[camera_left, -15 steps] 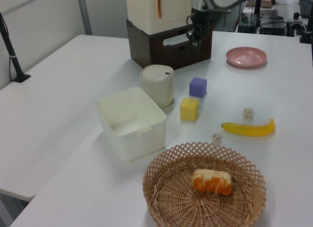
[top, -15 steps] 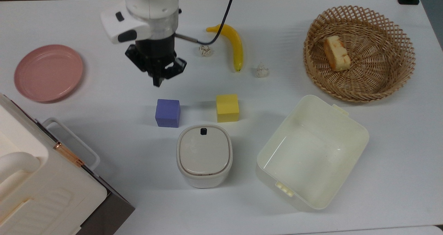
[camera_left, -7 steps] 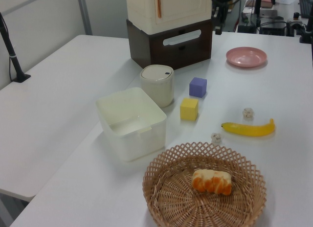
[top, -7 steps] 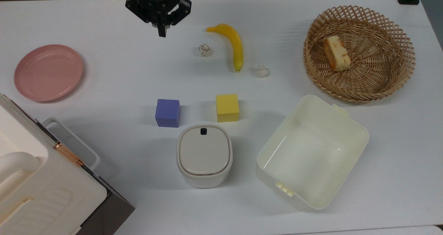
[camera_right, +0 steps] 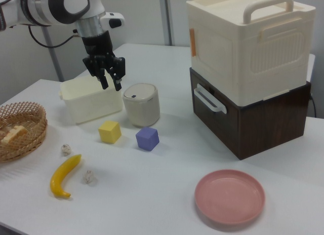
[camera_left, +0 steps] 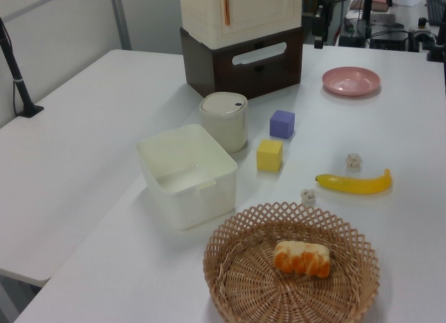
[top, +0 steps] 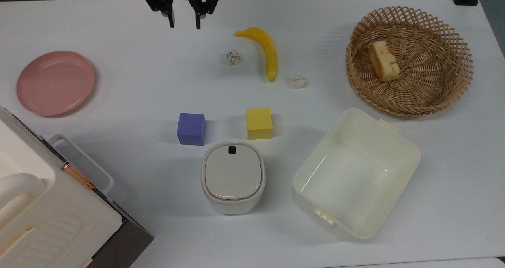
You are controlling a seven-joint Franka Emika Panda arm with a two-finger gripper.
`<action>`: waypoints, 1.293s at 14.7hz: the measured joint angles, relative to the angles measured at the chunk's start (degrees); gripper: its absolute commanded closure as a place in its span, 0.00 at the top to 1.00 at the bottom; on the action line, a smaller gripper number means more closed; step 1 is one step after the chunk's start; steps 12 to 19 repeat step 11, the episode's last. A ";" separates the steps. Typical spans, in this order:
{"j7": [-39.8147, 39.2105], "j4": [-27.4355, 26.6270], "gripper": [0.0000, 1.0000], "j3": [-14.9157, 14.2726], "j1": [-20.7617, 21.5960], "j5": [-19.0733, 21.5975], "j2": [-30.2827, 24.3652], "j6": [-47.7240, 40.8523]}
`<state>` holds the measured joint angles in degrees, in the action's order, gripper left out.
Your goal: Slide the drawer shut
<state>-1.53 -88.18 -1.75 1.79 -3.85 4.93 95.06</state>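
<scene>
Lifting away from the shut drawer [camera_right: 251, 116], with gripper [top: 184, 23] fingers now spreading apart high above the table [top: 150, 82], suggesting closing finished.

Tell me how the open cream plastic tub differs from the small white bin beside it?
The cream plastic tub is open-topped and empty; the small white bin is shut by a lid with a dark button. The tub is wider and boxy with straight walls; the bin is narrower and rounded. Both are pale plastic containers standing upright on the white table.
</scene>
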 measured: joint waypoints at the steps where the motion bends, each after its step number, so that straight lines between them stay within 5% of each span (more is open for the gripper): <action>1: 0.00 -0.06 1.00 0.02 0.00 0.00 0.00 -0.12; 19: 1.90 -0.35 1.00 0.44 0.82 -0.20 -0.05 -0.91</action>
